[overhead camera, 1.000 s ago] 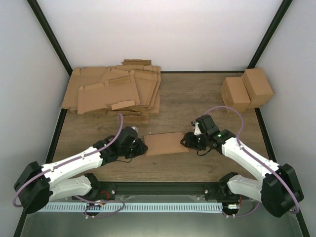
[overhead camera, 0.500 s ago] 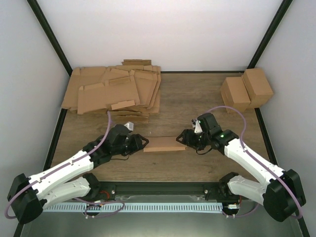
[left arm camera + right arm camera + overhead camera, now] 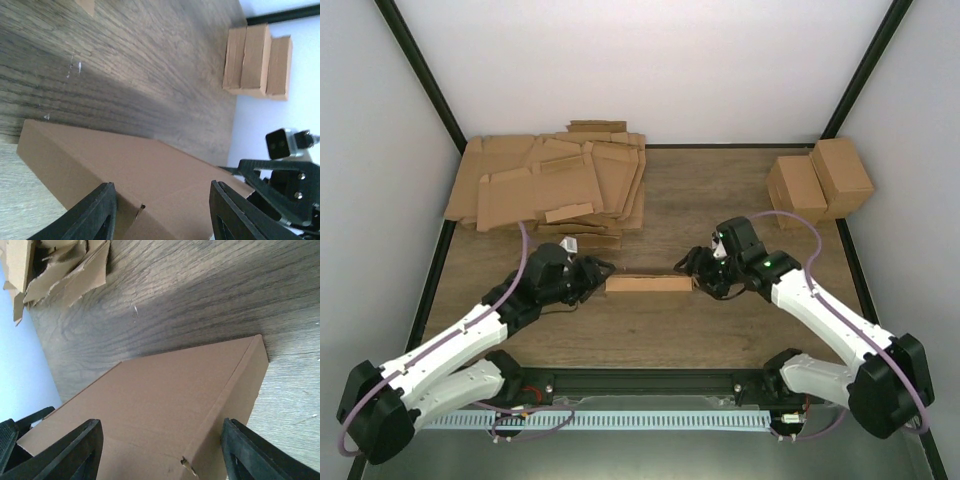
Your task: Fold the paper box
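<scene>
The paper box (image 3: 650, 284) is a shallow brown carton, folded shut, held on edge in the air above the wooden table between my two grippers. My left gripper (image 3: 600, 278) holds its left end and my right gripper (image 3: 688, 270) holds its right end. In the left wrist view the box (image 3: 125, 170) fills the gap between the wide-set fingers of the left gripper (image 3: 162, 212). In the right wrist view the box (image 3: 165, 405) likewise spans the fingers of the right gripper (image 3: 160, 452). A small torn corner tab shows at each held end.
A messy pile of flat die-cut cardboard sheets (image 3: 555, 190) lies at the back left, also in the right wrist view (image 3: 55, 270). Two taller folded cartons (image 3: 818, 180) stand at the back right, also in the left wrist view (image 3: 257, 60). Black frame posts and white walls enclose the table.
The box has turned from flat to on edge in the air, showing as a thin strip from above. Both grippers rolled with it and moved slightly away from the near edge.
</scene>
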Tool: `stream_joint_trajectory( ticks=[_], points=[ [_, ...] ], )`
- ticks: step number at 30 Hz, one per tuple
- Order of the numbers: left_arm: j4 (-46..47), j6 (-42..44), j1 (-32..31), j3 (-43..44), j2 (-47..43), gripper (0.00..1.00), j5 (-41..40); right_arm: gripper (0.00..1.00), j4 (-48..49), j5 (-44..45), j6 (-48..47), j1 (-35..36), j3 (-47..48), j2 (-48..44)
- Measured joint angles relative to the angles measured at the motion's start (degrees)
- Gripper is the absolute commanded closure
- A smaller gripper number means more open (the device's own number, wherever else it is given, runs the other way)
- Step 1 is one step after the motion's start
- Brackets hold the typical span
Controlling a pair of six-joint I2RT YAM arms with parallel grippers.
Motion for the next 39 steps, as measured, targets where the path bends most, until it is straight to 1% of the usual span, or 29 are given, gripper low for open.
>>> stream_joint_trajectory(
  ticks=[3,7,10,14,18,22,31,39],
  points=[
    [1.53,-2.32,2.58,-0.57,0.0,0.51,1.03,0.36,-0.33,0.17,2.69,0.02,2.03,2.51],
    [3.17,-4.26,4.55,-0.66,0.66,0.53,2.08,0.37,-0.61,0.59,5.14,0.02,3.39,5.2],
    [4.28,-4.66,6.12,-0.66,2.73,0.53,2.75,0.37,-0.87,1.57,6.19,0.02,5.09,7.26],
    [4.63,-4.63,7.91,-0.66,5.55,0.53,4.17,0.35,-0.68,2.62,6.38,0.02,6.47,9.03],
    [5.95,-4.33,9.53,-0.66,6.58,0.53,5.31,0.35,-0.63,3.28,6.19,0.02,8.46,11.52],
    [6.29,-3.1,10.58,-0.17,7.52,0.52,5.73,0.32,-0.48,3.54,4.9,0.0,9.9,13.81],
    [4.5,-1.18,10.64,0.7,7.72,0.5,5.68,0.31,-0.28,5.22,2.4,0.0,9.92,12.07],
    [2.84,-0.24,10.64,0.68,5.64,0.48,5.46,0.3,-0.24,5.81,0.44,0.0,9.62,9.9]
  ],
)
